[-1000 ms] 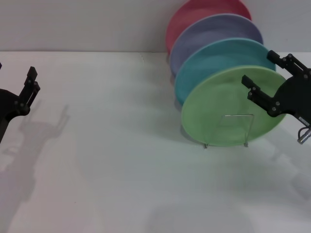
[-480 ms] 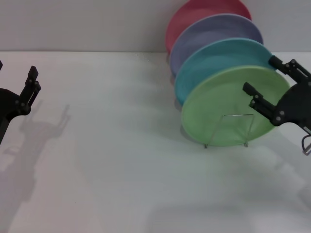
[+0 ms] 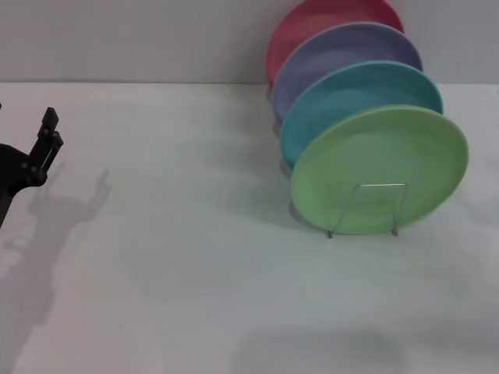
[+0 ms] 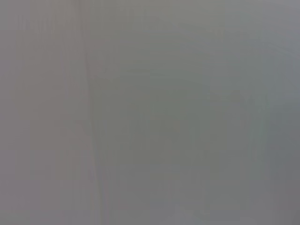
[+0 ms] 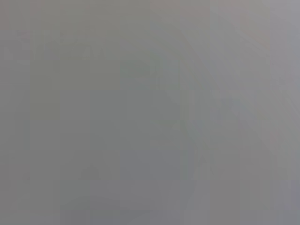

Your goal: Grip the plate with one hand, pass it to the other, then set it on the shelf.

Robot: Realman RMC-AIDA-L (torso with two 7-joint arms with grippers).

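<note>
The light-green plate point(image 3: 366, 160) stands tilted in the thin silver wire rack point(image 3: 380, 185) at the right of the white table, at the front of a row of plates. Nothing touches it. My left gripper point(image 3: 25, 125) is at the far left edge of the head view, well away from the plate, open and empty, with one black finger point(image 3: 48, 132) showing. My right gripper is out of view. Both wrist views show only a plain grey blur.
Behind the green plate stand a turquoise plate point(image 3: 351, 89), a lavender plate point(image 3: 343, 47) and a red plate point(image 3: 312, 19) in the same row. A grey wall runs along the back of the white table point(image 3: 195, 234).
My right gripper, which was open at the green plate's right rim, has pulled away to the right and left the view. The plate stays in the rack. The left gripper has not moved.
</note>
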